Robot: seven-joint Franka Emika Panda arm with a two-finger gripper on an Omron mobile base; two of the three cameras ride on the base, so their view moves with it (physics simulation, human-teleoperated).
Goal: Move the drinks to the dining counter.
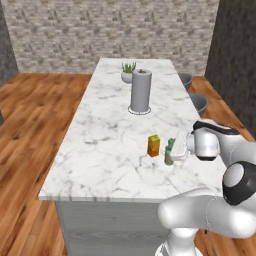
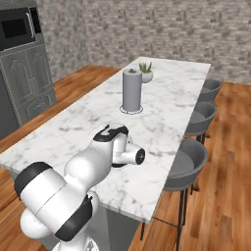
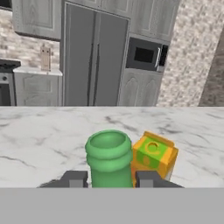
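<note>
Hand view — gripper (image 3: 109, 178) fingers around green bottle (image 3: 109, 157) beside orange carton (image 3: 153, 156).

Bench (image 1: 105, 145): white marble, grey veins, polished look with a soft sheen. Green bottle (image 3: 109, 159): glassy, smooth, matt-ish render at the neck. Orange carton (image 3: 154, 158): paperboard look, flat printed faces, green top. Paper towel roll (image 1: 140, 90): grey, matt, on a thin wire-like metal base. Floor (image 1: 30, 130): wood planks, slight gloss. Back wall (image 1: 110, 30): rough grey brick. Stools (image 2: 188, 164): smooth matt grey shell seats. Arm shell: glossy white plastic, dark joints.
</note>
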